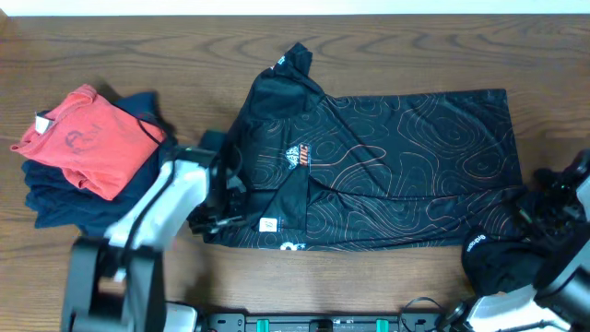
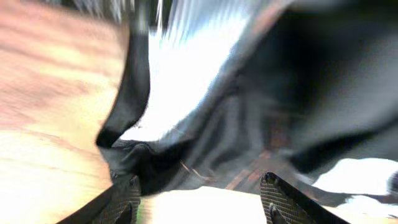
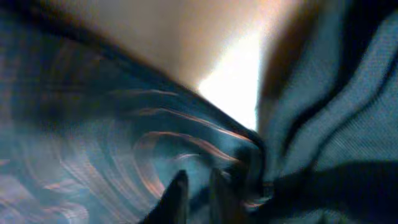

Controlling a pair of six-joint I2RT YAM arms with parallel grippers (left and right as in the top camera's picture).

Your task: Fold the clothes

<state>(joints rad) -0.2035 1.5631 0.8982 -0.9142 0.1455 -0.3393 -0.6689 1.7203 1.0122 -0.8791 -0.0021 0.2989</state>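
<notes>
Limp, light T-shirt (image 1: pixel 396 157) lies mid-worktop (image 1: pixel 387 46); we favour pinching its corners. Our left gripper (image 2: pixel 200 180) stands open; the right gripper (image 3: pixel 198 177) is nearly closed.

White left arm (image 1: pixel 152 210) with textured black fingers (image 2: pixel 280 199).

Left hand (image 2: pixel 200 194) spread wide; right hand (image 3: pixel 198 186) nearly closed.

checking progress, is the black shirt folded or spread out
Mostly spread: the shirt lies flat across the table, with only its left end folded over, a flap there showing the inside label.
</notes>
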